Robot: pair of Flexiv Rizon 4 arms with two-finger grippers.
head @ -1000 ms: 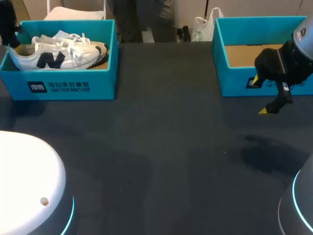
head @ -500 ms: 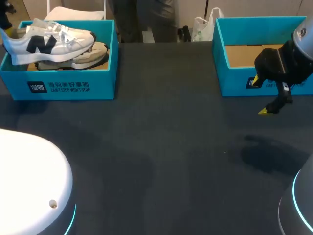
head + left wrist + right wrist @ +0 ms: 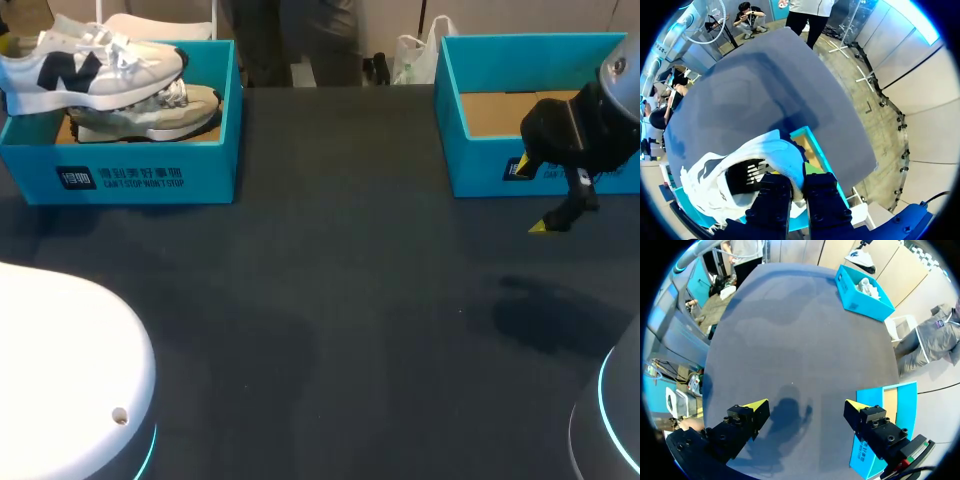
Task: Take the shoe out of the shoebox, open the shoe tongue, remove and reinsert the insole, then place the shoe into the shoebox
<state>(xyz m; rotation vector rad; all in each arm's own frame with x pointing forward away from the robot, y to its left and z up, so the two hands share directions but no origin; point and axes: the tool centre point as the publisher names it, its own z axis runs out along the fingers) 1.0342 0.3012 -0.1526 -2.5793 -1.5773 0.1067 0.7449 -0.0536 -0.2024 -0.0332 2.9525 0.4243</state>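
A white sneaker (image 3: 90,70) with a dark side mark hangs level above the left teal shoebox (image 3: 150,178), its heel toward the head view's left edge. My left gripper (image 3: 799,181) is shut on that heel, and the sneaker (image 3: 735,175) fills the space under its fingers in the left wrist view. A second, beige shoe (image 3: 155,110) lies inside the box. My right gripper (image 3: 556,218) hovers open over the table in front of the right teal box (image 3: 480,165). Nothing sits between its yellow tips (image 3: 807,407).
The right box shows a bare cardboard floor (image 3: 495,112). Dark tabletop (image 3: 330,270) stretches between the two boxes. Both arm bases (image 3: 60,380) stand at the near corners. The left shoebox (image 3: 860,292) is far to the left of my right gripper.
The white sneaker has risen out of the left shoebox and shifted left, uncovering the beige shoe beneath. My right arm has stayed still.
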